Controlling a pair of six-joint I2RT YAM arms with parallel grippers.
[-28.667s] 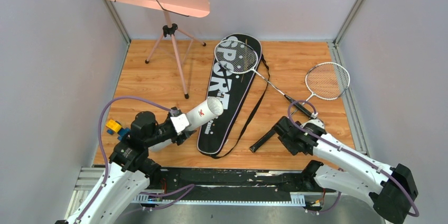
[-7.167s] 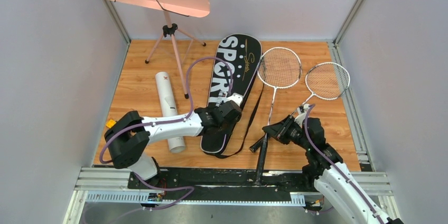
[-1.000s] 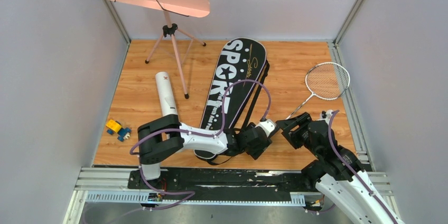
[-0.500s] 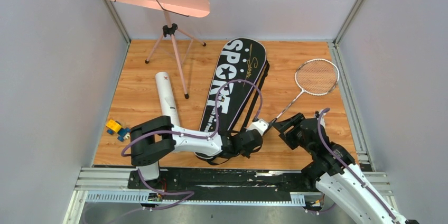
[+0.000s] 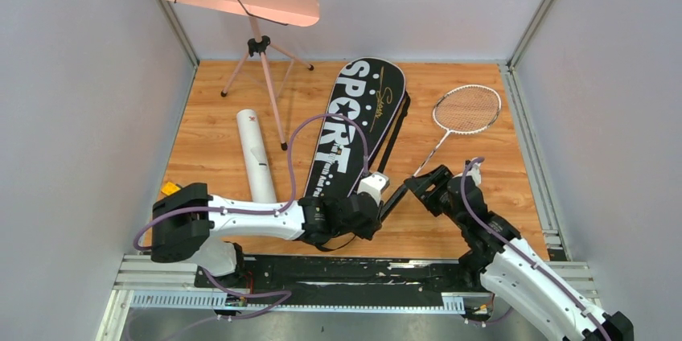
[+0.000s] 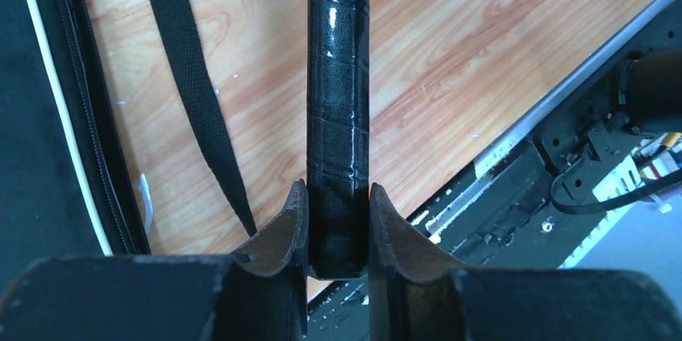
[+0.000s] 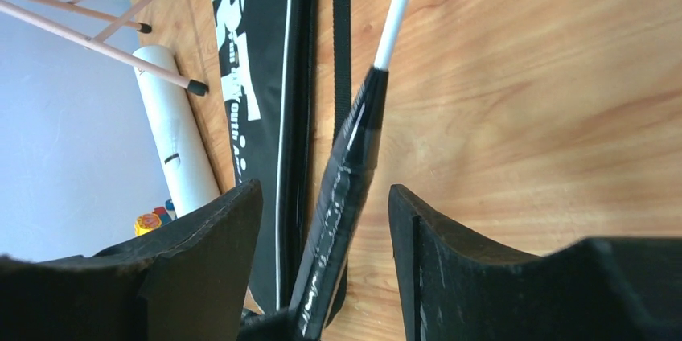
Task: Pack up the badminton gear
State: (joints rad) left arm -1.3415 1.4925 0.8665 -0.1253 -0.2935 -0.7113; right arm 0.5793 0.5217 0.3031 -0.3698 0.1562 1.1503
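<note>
Whereas the left gripper [image 6: 338, 228] is clamped on the handle of the racket [image 5: 466, 109], the jaws of the right gripper [image 7: 326, 220] are held apart astride it; the shaft is angled rightward off the bag [image 5: 354, 124].

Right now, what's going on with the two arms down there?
The left hand is clamped on the black grip of the racket. The right hand sits open around the same grip further up, not closed on it. The racket's head points toward the back right, beside the black SPORT bag. The white tube lies left of the bag. Only this one racket is in view.
</note>
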